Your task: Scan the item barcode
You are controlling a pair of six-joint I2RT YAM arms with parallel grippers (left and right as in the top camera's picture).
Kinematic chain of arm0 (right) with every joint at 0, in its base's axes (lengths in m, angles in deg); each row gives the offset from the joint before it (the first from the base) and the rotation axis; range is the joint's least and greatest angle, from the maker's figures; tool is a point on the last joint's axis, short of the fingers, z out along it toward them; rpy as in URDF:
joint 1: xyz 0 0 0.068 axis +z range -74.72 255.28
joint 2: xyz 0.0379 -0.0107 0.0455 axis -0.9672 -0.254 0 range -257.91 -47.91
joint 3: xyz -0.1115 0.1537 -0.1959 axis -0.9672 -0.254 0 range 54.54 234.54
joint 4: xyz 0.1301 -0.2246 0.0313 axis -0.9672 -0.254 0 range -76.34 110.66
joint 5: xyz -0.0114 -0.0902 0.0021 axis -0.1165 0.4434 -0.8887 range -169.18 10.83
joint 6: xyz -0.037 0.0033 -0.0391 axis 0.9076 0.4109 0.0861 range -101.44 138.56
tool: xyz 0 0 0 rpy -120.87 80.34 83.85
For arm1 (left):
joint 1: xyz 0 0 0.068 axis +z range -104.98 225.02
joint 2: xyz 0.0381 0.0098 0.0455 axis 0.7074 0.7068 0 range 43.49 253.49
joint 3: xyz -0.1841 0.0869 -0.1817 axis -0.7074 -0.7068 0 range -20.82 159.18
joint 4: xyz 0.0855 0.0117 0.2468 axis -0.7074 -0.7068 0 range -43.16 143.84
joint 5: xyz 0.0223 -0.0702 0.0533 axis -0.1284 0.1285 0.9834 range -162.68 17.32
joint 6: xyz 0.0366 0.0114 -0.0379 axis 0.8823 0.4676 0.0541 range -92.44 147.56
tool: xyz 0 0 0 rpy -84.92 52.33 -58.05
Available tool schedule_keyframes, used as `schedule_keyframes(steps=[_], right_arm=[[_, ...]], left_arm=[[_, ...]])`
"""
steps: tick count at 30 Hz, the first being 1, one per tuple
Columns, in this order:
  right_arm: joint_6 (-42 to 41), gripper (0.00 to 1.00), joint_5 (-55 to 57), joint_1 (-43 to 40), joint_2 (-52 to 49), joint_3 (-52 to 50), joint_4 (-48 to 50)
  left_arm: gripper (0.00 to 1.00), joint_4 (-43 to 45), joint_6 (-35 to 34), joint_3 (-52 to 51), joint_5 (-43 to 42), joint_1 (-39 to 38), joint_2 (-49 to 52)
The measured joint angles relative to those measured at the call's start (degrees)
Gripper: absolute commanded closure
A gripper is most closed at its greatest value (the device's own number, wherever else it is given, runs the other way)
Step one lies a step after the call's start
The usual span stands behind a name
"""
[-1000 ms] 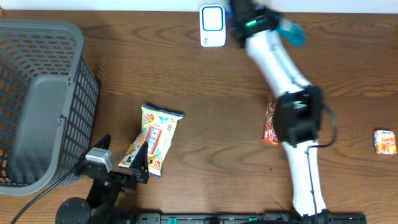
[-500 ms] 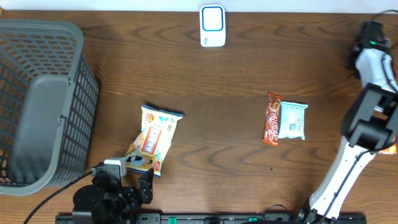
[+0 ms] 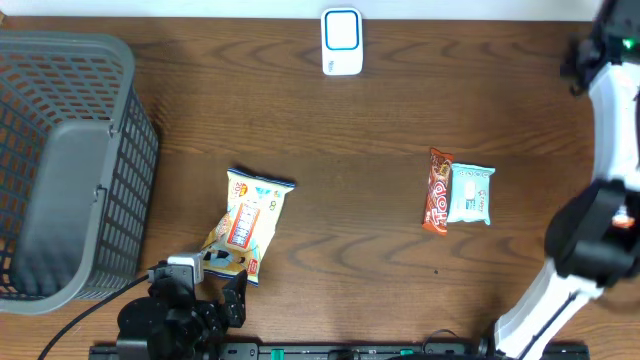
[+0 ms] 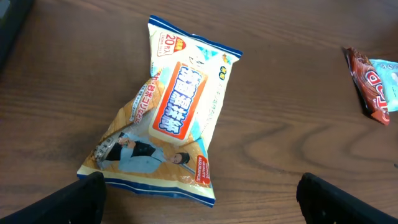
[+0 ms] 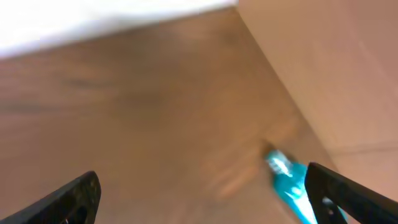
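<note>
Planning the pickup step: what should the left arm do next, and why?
Probably ease the left gripper forward and down over the snack bag: its jaws stand open and empty, the bag lies just ahead, untouched, and the scanner stands far beyond it.

Your right arm [image 3: 618, 120] no longer reaches across the desk [image 3: 360, 120] toward the scanner [image 3: 342, 42]. It has swung out to the far right edge, so the red snack [image 3: 436, 190] it was covering now lies in full view with a light-blue packet [image 3: 471, 194] touching its right side, while its dark joint now hides most of the small orange packet [image 3: 628, 221]. Your left end effector [image 3: 200, 285], which sat up against the lower end of the yellow packet [image 3: 248, 222], has drawn back to the near edge of the desk.
</note>
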Motion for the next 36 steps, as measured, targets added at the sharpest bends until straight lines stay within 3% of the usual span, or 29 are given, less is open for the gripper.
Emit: schedule_keyframes(steps=[4, 9, 10, 14, 17, 21, 26, 32, 33, 34, 36], right_arm=[[-2.3, 0.01, -11.1, 10.2, 11.2, 1.1, -8.1], [-5.8, 0.01, -21.9, 21.2, 12.4, 1.4, -21.4], [-9.6, 0.11, -23.0, 24.8, 11.0, 0.8, -28.6], [-25.8, 0.14, -16.7, 32.5, 8.2, -6.5, -39.7], [-36.2, 0.25, -9.9, 37.9, 7.8, -15.2, -38.0], [-45.4, 0.29, -3.0, 40.8, 7.5, -26.5, -30.9], [-47.9, 0.30, 1.0, 39.7, 7.3, -38.3, -17.2], [-41.7, 0.32, 2.6, 37.1, 7.2, -46.3, -2.7], [-40.9, 0.39, 2.5, 36.6, 7.2, -48.0, -0.2], [-39.5, 0.57, 2.2, 35.9, 7.1, -50.0, 2.1], [-37.1, 0.81, 1.4, 34.8, 6.9, -51.6, 5.7]], left_arm=[[0.02, 0.0, 0.0, 0.0, 0.0, 0.0, 0.0], [0.02, 0.0, 0.0, 0.0, 0.0, 0.0, 0.0], [0.02, 0.0, 0.0, 0.0, 0.0, 0.0, 0.0], [0.02, 0.0, 0.0, 0.0, 0.0, 0.0, 0.0], [0.02, 0.0, 0.0, 0.0, 0.0, 0.0, 0.0], [0.02, 0.0, 0.0, 0.0, 0.0, 0.0, 0.0], [0.02, 0.0, 0.0, 0.0, 0.0, 0.0, 0.0], [0.02, 0.0, 0.0, 0.0, 0.0, 0.0, 0.0], [0.02, 0.0, 0.0, 0.0, 0.0, 0.0, 0.0], [0.02, 0.0, 0.0, 0.0, 0.0, 0.0, 0.0], [0.02, 0.0, 0.0, 0.0, 0.0, 0.0, 0.0]])
